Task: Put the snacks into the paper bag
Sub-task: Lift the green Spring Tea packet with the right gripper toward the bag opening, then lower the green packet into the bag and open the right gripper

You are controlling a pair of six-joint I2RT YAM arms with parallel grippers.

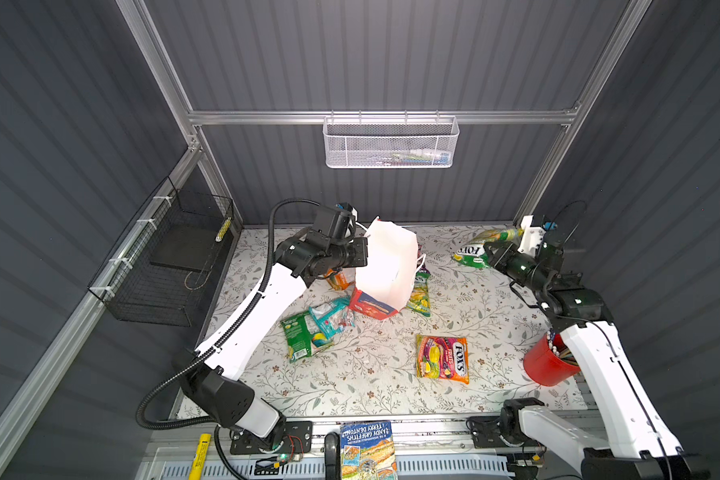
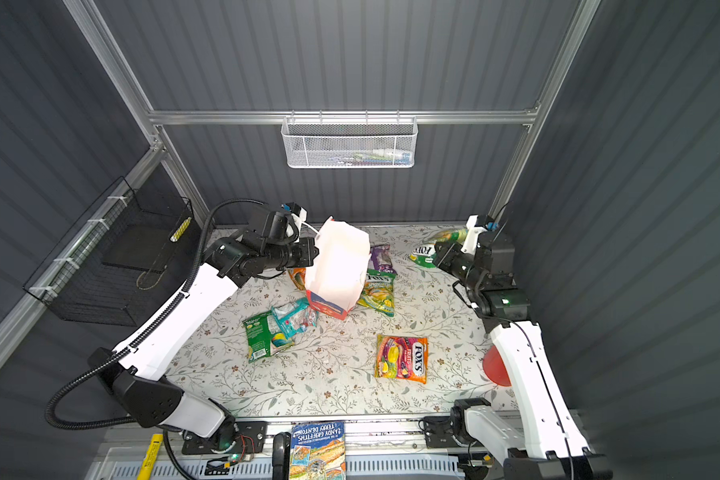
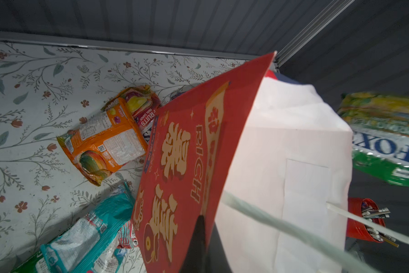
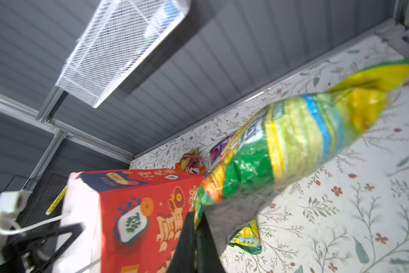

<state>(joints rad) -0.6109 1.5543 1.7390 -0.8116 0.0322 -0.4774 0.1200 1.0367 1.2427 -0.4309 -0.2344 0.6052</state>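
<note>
At back right: clamped green FOX'S packet (image 4: 281, 146) in right gripper (image 4: 195, 224), paper bag (image 3: 182, 153) rim in left gripper (image 3: 208, 236); probably needed transfer over mouth.

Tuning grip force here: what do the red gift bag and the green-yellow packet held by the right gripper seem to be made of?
The red gift bag: apparently stiff paper or thin card, smooth printed outside, matt white inside; its panels are flat with sharp folds. The green-yellow packet: probably thin plastic film, glossy; it crumples into soft wrinkles and catches highlights.
</note>
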